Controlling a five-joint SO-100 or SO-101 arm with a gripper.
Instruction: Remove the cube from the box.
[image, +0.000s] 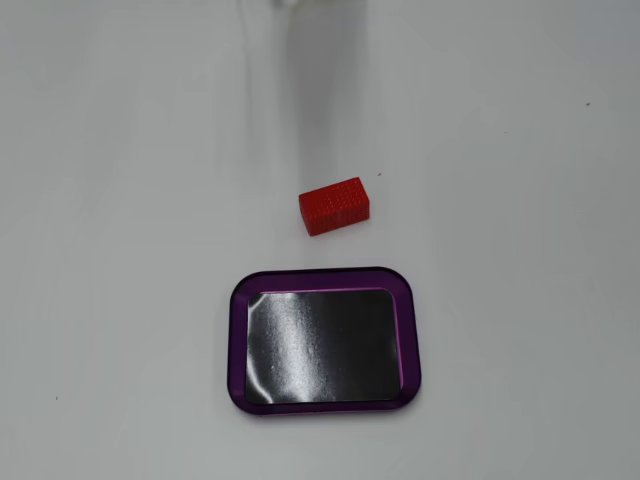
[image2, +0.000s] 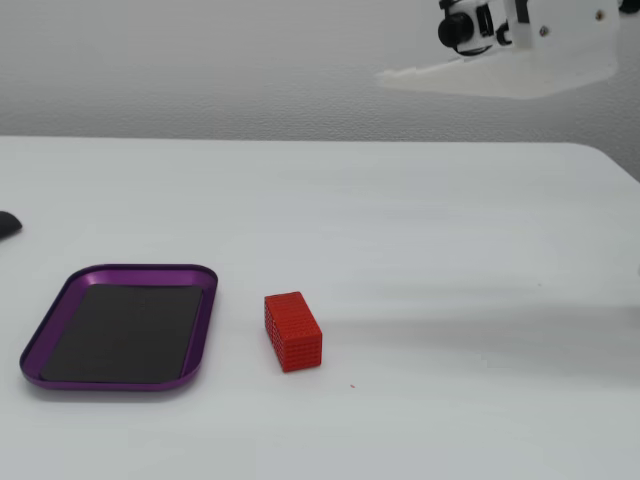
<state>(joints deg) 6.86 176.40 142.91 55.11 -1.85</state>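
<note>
The red cube (image: 334, 206) lies on the white table just outside the box (image: 239, 340), a purple-rimmed tray with a glossy black floor that holds nothing. In the side-on fixed view the cube (image2: 293, 331) stands a short way right of the box (image2: 206, 318). My gripper (image2: 385, 76) hangs high at the upper right, far above the table, with its fingers pointing left. No gap shows between the fingers and nothing is in them. In the top-down fixed view the gripper is out of frame and only its faint shadow falls above the cube.
A small dark object (image2: 5, 224) pokes in at the left edge of the side-on fixed view. The table's far edge meets a grey wall behind.
</note>
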